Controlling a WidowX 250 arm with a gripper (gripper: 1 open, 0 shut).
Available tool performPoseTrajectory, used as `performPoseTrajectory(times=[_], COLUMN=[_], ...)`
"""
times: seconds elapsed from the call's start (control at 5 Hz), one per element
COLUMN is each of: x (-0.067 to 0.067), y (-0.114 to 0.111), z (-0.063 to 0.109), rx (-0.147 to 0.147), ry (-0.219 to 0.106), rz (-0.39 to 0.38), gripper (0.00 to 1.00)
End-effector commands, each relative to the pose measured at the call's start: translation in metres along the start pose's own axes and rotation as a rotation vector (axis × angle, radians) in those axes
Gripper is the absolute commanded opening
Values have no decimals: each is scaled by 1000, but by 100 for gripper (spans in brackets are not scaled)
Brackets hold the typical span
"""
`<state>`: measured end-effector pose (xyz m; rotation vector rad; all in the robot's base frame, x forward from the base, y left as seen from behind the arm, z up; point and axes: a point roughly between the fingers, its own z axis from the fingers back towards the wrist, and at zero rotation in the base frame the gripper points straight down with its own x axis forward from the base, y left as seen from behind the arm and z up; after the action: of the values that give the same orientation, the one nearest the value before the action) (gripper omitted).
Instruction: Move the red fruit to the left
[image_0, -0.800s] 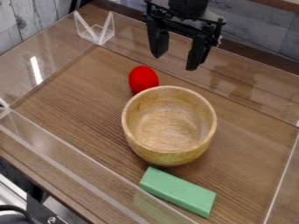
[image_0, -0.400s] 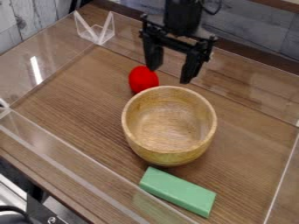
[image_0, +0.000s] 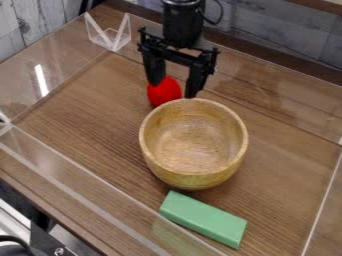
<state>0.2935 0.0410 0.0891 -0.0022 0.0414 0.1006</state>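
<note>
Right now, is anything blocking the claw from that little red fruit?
Nothing visible does. The gripper hangs open directly over the red fruit. The wooden bowl sits beside the fruit, toward the camera, not between them.

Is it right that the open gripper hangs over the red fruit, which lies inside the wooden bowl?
Not quite. The fruit lies on the table behind the bowl, not inside it; the bowl is empty. The gripper does hang open over the fruit, as the camera view shows.

No readable text, label, brand, number or sign is showing anywhere in this camera view.
</note>
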Motion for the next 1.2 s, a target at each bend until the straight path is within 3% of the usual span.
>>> performPoseTrajectory(times=[0.0, 0.6, 1.0], x=[8, 33, 46], y=[10, 20, 24], z=[0, -15, -22], rx=[-4, 7, 28], ry=[-63, -196, -247], rz=[-10, -9, 7], gripper=[100, 100, 100])
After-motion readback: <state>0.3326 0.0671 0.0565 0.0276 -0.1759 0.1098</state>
